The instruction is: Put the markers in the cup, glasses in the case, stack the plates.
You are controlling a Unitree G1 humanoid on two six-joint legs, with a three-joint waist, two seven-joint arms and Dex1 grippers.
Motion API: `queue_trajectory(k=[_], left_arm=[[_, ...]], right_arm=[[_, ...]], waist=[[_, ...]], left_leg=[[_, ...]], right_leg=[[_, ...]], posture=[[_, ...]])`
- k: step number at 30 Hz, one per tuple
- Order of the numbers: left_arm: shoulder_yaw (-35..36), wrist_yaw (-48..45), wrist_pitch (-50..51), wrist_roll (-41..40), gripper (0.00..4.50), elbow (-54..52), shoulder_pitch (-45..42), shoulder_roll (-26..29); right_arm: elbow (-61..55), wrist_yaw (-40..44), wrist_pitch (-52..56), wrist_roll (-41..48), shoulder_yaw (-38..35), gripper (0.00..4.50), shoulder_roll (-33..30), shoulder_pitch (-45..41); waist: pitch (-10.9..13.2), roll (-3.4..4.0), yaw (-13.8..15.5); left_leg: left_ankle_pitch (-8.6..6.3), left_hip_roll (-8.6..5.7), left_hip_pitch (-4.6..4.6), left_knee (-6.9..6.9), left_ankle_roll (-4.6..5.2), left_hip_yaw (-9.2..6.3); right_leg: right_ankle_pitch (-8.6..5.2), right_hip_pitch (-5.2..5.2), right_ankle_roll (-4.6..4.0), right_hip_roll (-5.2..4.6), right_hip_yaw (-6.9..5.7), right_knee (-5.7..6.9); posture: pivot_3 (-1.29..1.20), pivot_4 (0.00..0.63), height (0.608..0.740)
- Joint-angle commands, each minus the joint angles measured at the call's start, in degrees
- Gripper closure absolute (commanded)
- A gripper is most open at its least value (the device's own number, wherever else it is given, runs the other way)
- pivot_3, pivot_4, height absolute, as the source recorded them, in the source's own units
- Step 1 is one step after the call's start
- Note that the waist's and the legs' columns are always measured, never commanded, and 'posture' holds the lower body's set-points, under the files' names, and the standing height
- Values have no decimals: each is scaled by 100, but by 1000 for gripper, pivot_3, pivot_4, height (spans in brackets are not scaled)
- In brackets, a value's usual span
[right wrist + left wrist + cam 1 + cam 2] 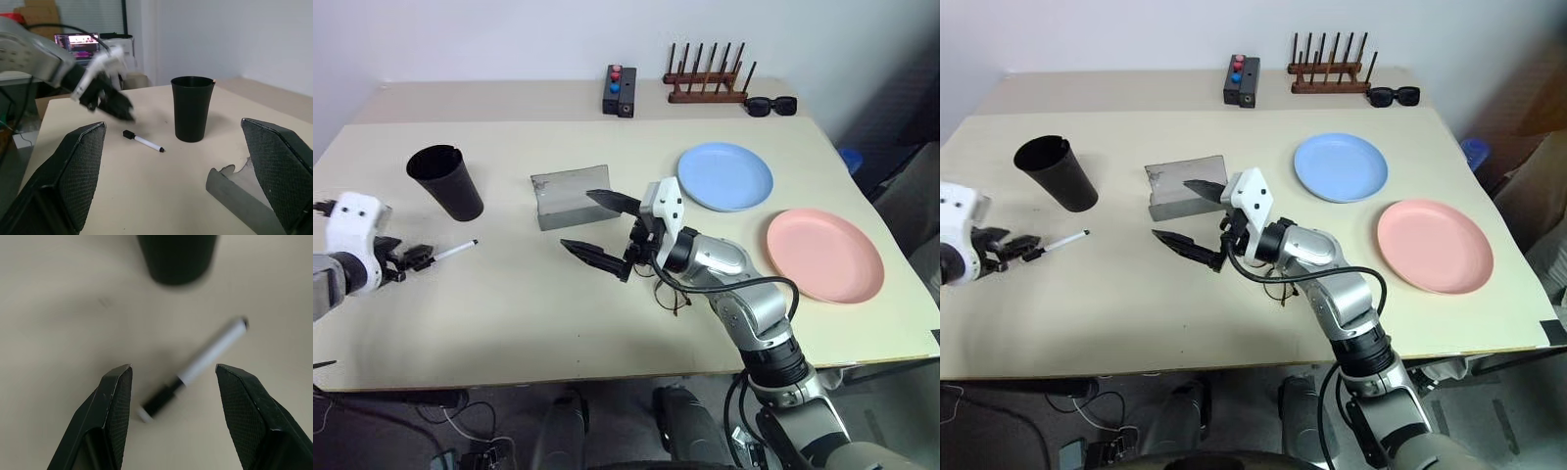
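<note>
A white marker [453, 252] with a black cap lies on the table in front of the black cup [445, 182]. My left gripper [414, 257] is open and hovers just above the marker's capped end; the marker [205, 357] rests on the table between and beyond the jaws. The grey case [568, 195] stands open mid-table. My right gripper [576, 218] is open wide and empty in front of the case, pointing left. The wire-framed glasses [672, 294] lie partly hidden under my right forearm. The blue plate [725, 176] and the pink plate [824, 255] lie side by side at the right.
At the back edge are a black box [620, 90] with red and blue buttons, a wooden peg rack [707, 80] and black sunglasses [771, 105]. The table's front edge runs close below my right arm.
</note>
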Motion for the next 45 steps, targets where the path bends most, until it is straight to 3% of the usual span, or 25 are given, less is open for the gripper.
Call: queue_trajectory(k=[1, 10, 13, 17, 22, 26, 29, 32, 38, 45], left_arm=[[-381, -344, 27, 205, 1754, 300, -315, 264], [-1545, -1171, -390, 835, 1754, 1220, -1001, 340], [-1624, -1266, -430, 965, 2626, 1331, -1102, 298], [-1629, -1299, -432, 1035, 4470, 1343, -1118, 246], [-1304, -1273, -574, 971, 4470, 1091, -976, 136], [-145, -1304, -1251, 476, 4470, 447, -747, -226], [927, -1379, -1200, -460, 4470, -485, -700, -756], [1309, -1208, -1346, -861, 4470, -1150, -684, -1192], [1002, 835, -2494, 326, 4470, -828, -1696, -2046], [563, 2009, -4234, 1488, 4470, 374, -2325, -2663]], right_arm=[[-225, 248, -15, 157, -26, 0, -157, 16], [-428, 681, 191, 314, -188, 0, -913, 282], [-468, 718, 249, 339, -195, 0, -1012, 336], [-511, 779, 311, 359, -151, 0, -1114, 376], [-478, 848, 296, 253, -74, 0, -1185, 394], [-411, 878, 253, 196, -61, 0, -1211, 369], [-350, 882, 194, 168, -73, 0, -1196, 321], [-188, 751, 47, 87, -109, 0, -1051, 189], [276, 265, -383, -190, -173, 0, -529, -229], [446, 39, -585, -316, -87, 0, -142, -430]], waist=[[1, 0, -3], [2, -3, 4], [2, -3, 7], [2, -3, -2], [2, -2, 6], [3, -6, 21], [6, -16, 65], [6, -15, 114], [3, -20, 166], [3, -20, 163]], left_leg=[[0, 0, 0, -4, 1, 0], [1, 0, -1, -8, 2, 1], [1, 0, -1, -8, 2, 2], [2, 0, 1, -6, 2, 1], [2, 0, 1, -6, 3, 1], [2, 0, -3, -1, 3, 1], [2, 1, -14, 10, 2, -1], [2, 0, -16, 21, 2, 0], [3, 0, 8, 36, 2, -13], [3, -1, 7, 30, 2, -13]], right_leg=[[0, -1, 0, 1, 0, 1], [-4, -7, 2, 2, 2, 7], [-5, -5, 2, 1, 3, 5], [-5, -6, 2, 2, 3, 9], [-5, -5, 3, 2, 4, 10], [-5, -5, 3, 2, 3, 9], [-4, -7, 3, 1, 1, 9], [-3, -1, 5, -1, 2, 9], [-1, 28, 5, 9, 0, 13], [13, 32, 36, 12, 0, 7]], posture=[[0, 150, 740], [0, 150, 740], [0, 150, 740], [0, 150, 740], [0, 150, 740], [0, 150, 740], [0, 150, 740], [0, 150, 740], [0, 150, 740], [0, 150, 740]])
